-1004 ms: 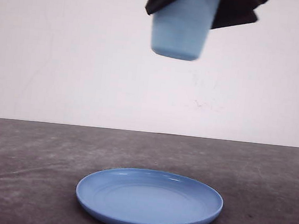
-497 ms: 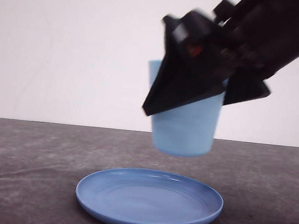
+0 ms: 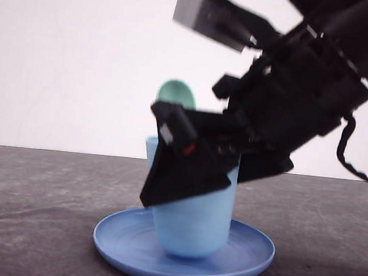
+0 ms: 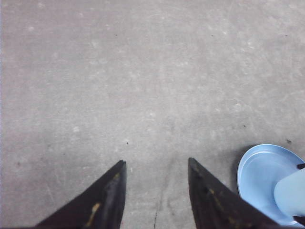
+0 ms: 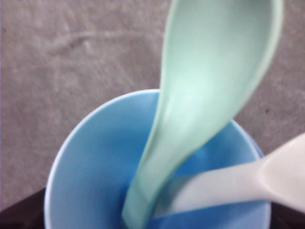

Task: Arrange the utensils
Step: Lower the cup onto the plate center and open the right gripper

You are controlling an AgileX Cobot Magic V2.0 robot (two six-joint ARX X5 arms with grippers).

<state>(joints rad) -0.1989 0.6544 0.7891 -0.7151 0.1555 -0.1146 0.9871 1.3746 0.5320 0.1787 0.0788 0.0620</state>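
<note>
The light blue cup [image 3: 191,226] stands with its base down on the round blue plate [image 3: 251,252], leaning slightly. My right gripper [image 3: 186,178] is shut on the cup, with one black finger across its near side. The mint-green spoon [image 5: 209,81] stands in the cup, and its oval bowl [image 3: 177,92] pokes above the rim. The white fork [image 5: 238,183] lies beside it in the cup; its tines are out of view. My left gripper [image 4: 156,163] hangs open over bare table, off to the side of the plate [image 4: 259,167].
The dark grey tabletop [image 3: 40,195] stretches out on both sides of the plate, with a plain white wall behind it. The right arm's black body and cable [image 3: 350,155] hang above the plate's right side.
The right gripper has come down with the cup, from high above the plate to onto it. The spoon's bowl now shows over the rim.
</note>
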